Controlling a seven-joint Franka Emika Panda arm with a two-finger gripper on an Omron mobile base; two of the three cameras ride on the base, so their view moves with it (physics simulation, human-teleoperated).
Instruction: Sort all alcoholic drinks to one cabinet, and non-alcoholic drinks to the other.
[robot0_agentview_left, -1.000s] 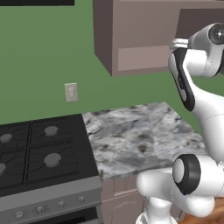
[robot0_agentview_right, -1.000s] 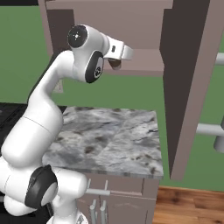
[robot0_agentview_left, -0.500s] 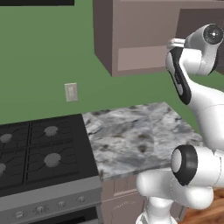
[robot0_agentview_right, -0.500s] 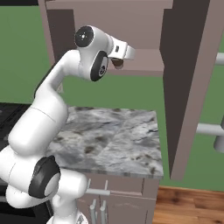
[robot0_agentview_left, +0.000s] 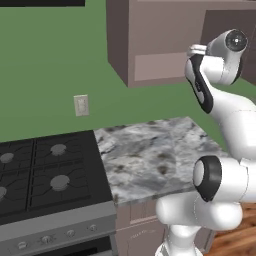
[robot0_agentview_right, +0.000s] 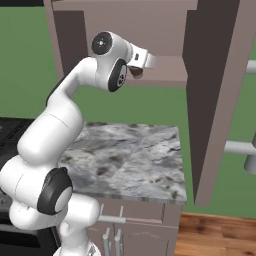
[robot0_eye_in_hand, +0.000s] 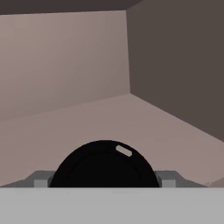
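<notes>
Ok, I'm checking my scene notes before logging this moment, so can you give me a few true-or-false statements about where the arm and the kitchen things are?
1. The wall cabinet has its door swung open. True.
2. The gripper is down at the marble counter. False: it is up at the cabinet's shelf.
3. In the hand view, a black round thing sits between the finger tips. True.
4. In the left base view, the stove lies right of the counter. False: it lies left of it.
5. A wall outlet sits on the green wall above the stove. True.
</notes>
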